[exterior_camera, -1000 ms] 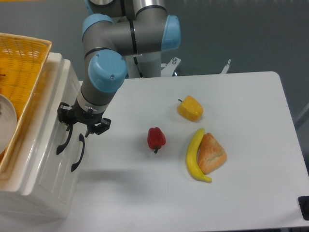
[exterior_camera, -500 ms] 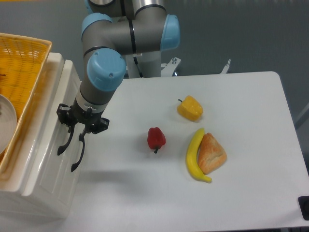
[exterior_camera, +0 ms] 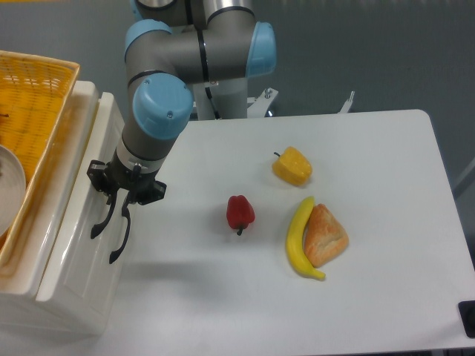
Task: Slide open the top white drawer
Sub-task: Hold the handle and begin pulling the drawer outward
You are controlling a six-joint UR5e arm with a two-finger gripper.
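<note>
Here, your table [exterior_camera: 371,148] held the white cabinet at its left edge, and the yellow wicker basket [exterior_camera: 30,96] sat on top of it. The top white drawer [exterior_camera: 70,222] stood in the upper part of that cabinet, its front facing the table. Your gripper [exterior_camera: 119,199] was at the curved black handle [exterior_camera: 100,219] of this drawer; you could not tell if the jaws were clamped on it. The banana [exterior_camera: 298,241] touched the bread [exterior_camera: 325,236]; red pepper [exterior_camera: 240,213] and yellow pepper [exterior_camera: 292,166] lay apart.
</note>
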